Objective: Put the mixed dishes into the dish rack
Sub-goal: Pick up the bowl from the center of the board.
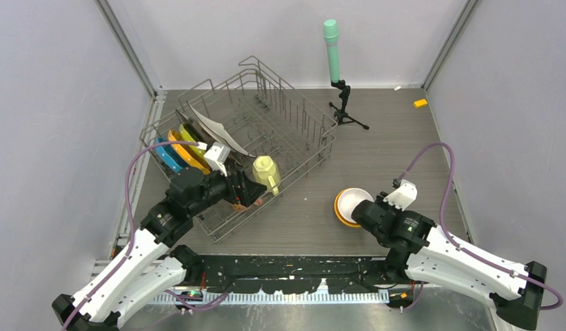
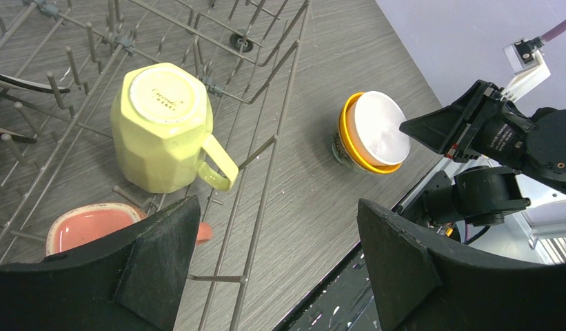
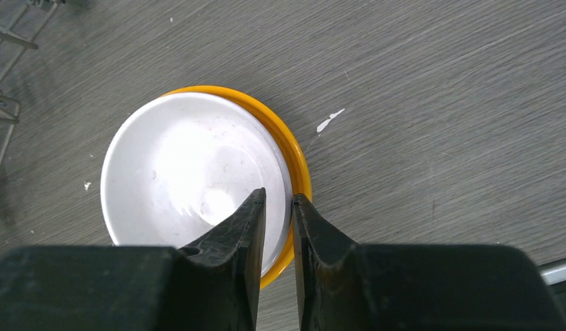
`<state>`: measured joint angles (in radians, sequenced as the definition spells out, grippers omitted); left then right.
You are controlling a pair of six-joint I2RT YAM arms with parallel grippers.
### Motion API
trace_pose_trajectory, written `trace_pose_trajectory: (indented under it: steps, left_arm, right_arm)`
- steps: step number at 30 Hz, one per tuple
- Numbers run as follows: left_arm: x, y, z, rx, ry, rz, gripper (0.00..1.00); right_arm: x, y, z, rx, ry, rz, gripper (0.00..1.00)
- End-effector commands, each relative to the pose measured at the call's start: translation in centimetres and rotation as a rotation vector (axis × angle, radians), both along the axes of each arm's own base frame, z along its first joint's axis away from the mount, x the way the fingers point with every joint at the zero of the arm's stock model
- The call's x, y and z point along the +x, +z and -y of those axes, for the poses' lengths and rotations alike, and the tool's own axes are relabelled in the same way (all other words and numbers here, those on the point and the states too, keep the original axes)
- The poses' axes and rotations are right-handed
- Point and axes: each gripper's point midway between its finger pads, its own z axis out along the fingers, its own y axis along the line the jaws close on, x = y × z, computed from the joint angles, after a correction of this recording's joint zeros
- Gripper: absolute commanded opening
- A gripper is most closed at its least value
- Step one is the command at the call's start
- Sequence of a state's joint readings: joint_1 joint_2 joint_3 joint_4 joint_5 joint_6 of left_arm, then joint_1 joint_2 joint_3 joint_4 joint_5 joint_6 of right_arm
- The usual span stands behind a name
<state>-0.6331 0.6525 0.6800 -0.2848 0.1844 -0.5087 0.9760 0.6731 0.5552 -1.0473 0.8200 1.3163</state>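
The dish rack [image 1: 294,124] stands at the back left. It holds blue [image 1: 168,156], orange [image 1: 184,153] and yellow-green [image 1: 194,140] plates, a white square plate [image 1: 218,128] and an upside-down pale-yellow mug [image 1: 265,172] [image 2: 163,124]. A pink mug [image 2: 94,227] lies in its near corner. My left gripper [image 2: 280,262] [image 1: 256,189] hangs open and empty above that corner. A white bowl [image 3: 183,172] [image 1: 351,201] sits nested in an orange bowl [image 3: 297,148] [image 2: 350,148] on the table. My right gripper [image 3: 278,196] [image 1: 360,210] is partly open over the white bowl's rim, one finger inside.
A green-topped cylinder on a black tripod [image 1: 333,48] stands behind the rack's right end. A small orange piece [image 1: 420,103] lies at the far right. The grey walls close in on both sides.
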Motion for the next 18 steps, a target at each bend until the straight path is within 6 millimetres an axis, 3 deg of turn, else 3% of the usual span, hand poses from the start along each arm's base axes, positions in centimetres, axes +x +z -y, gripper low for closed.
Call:
trace_pose_trajectory:
  steps: [1, 8, 18]
  left_arm:
    - [-0.03, 1.64, 0.28, -0.038, -0.015, 0.055, 0.87]
    - [-0.04, 1.47, 0.05, -0.035, -0.005, 0.056, 0.87]
    - [-0.15, 1.46, 0.27, -0.035, -0.019, 0.055, 0.87]
  right_arm:
    - [0.89, 0.59, -0.75, 0.032, -0.032, 0.036, 0.28]
    - [0.9, 0.51, -0.83, 0.028, -0.031, 0.03, 0.3]
    - [0.91, 0.42, -0.95, 0.024, -0.025, 0.025, 0.18]
